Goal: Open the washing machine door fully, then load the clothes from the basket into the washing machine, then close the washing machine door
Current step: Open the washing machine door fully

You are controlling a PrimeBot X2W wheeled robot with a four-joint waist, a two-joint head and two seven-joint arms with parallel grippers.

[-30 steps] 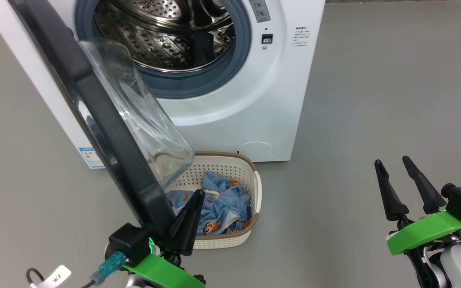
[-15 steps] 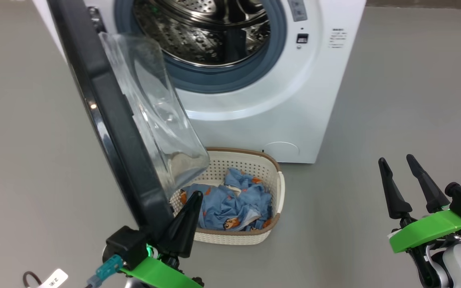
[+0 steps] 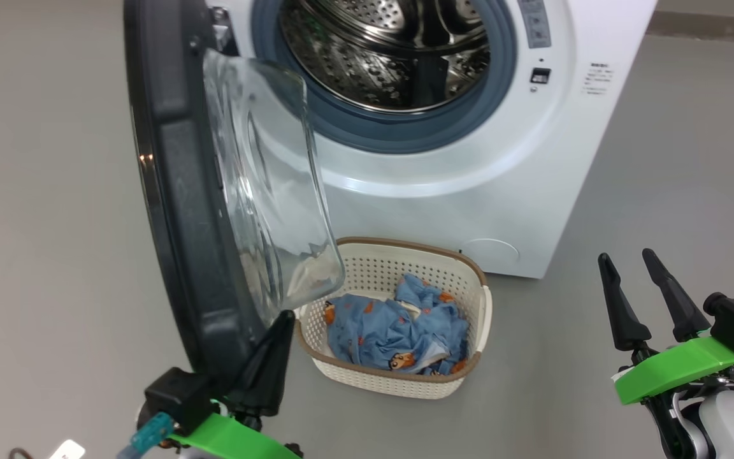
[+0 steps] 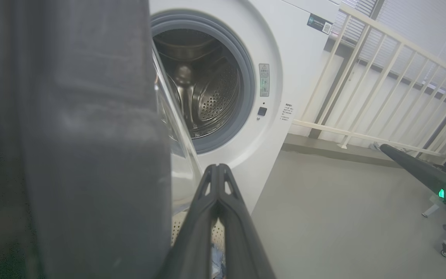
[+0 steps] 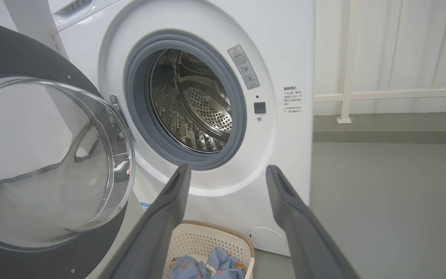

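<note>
1. Clenched together were the two fingers of the left end effector [image 3: 281, 319], seen at the lower left of the head view with nothing held between them. Its tip was placed just beside the lower inner edge of the washing machine door [image 3: 176, 191]; contact could not be confirmed.
2. The right end effector [image 3: 625, 258] was held released at the lower right, its fingers spread apart over the bare floor [image 3: 660, 159], well apart from the other things.
3. The door was swung out from the washing machine [image 3: 469, 191] at the upper left, nearly edge-on to the head camera, with its glass bowl [image 3: 265, 191] turned toward the steel drum [image 3: 392, 57].
4. The basket [image 3: 373, 382] was set on the floor at lower centre, just in front of the machine and partly hidden behind the glass bowl.
5. The clothes [image 3: 392, 331] were heaped inside the basket.
</note>
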